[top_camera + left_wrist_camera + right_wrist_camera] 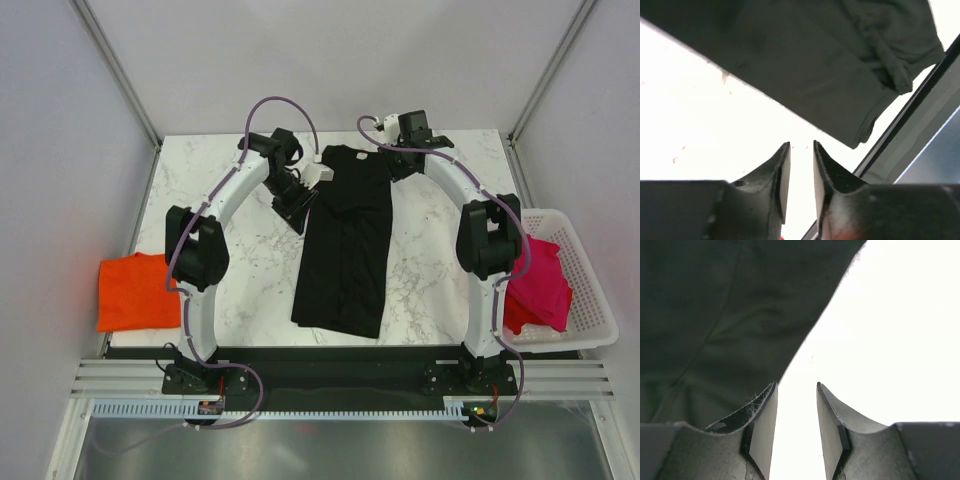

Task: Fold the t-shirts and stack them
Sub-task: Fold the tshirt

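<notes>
The black t-shirt (345,240) lies flat in the middle of the marble table (240,260), folded into a long narrow strip with its collar at the far end. My left gripper (299,213) hovers just off the shirt's left edge, open by a narrow gap with nothing between its jaws (801,146); the black t-shirt (815,60) lies ahead of it. My right gripper (400,166) is at the shirt's far right shoulder, open and empty (796,386), with the black t-shirt (715,315) to its left. The orange t-shirt (135,290) lies folded at the left. The magenta-pink t-shirt (537,285) sits in the basket.
A white slatted basket (588,300) stands at the right edge of the table, beside the right arm. The orange shirt overhangs the table's left edge. A dark frame rail (920,125) runs along the near edge of the table.
</notes>
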